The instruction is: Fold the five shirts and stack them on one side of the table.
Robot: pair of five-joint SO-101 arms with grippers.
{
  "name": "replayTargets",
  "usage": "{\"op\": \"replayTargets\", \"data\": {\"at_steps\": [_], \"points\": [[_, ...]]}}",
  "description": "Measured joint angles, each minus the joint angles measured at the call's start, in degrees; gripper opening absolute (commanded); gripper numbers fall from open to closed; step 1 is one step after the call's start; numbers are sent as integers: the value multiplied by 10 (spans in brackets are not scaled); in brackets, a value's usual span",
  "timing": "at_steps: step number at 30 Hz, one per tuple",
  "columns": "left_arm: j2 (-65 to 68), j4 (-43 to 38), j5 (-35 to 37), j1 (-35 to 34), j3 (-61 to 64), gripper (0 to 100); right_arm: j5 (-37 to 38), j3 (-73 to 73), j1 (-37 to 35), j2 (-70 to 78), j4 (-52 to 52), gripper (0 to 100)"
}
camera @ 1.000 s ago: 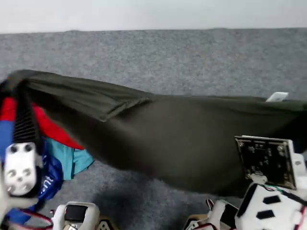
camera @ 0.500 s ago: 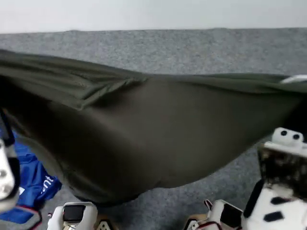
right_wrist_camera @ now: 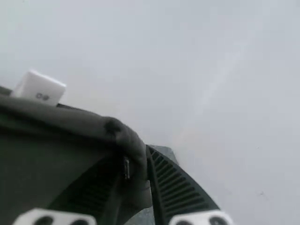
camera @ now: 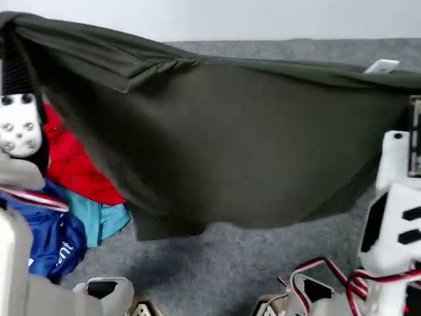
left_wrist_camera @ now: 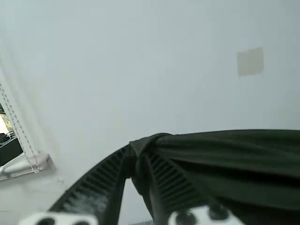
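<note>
Change over the last second: both arms raise the dark green shirt [camera: 230, 145]. Its top edge was sagging mid-frame in the high view and is now pulled up near the top, and the cloth has swung off the pile at the left, so the pile shows again. The shirt is stretched between the two arms like a curtain, its lower hem hanging above the grey table [camera: 217, 276], not lying on it.

The left gripper [left_wrist_camera: 136, 161] is closed tight on a bunched corner of the cloth, and the right gripper [right_wrist_camera: 136, 159] is closed the same way on the other corner, just beside the white tag [right_wrist_camera: 40, 89].

My read is that the shirt is spread and ready to be laid flat — no fold made yet, early in the task.

Around it, at the left, a red shirt [camera: 72, 164], a teal shirt [camera: 105, 220] and a blue shirt [camera: 46, 243] lie heaped and unfolded. The hanging cloth overlaps that heap at its left edge — laying it down there risks snagging or covering the others.
</note>
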Motion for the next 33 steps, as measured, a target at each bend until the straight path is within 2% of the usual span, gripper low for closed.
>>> {"op": "replayTargets", "data": {"at_steps": [12,19,22,27,29,33], "points": [[-8,2,0,-1,-129,4,0,-2,0,-72,4,9],[-1,2,0,-1,-105,4,0,8,0,-76,10,9],[-1,2,0,-1,-36,4,-1,50,0,-74,10,9],[6,-2,0,1,149,4,-3,175,-1,-8,10,9],[6,-33,0,1,243,4,-3,233,-3,32,4,9],[8,-144,0,3,443,4,-4,358,-18,112,-50,9]]}}
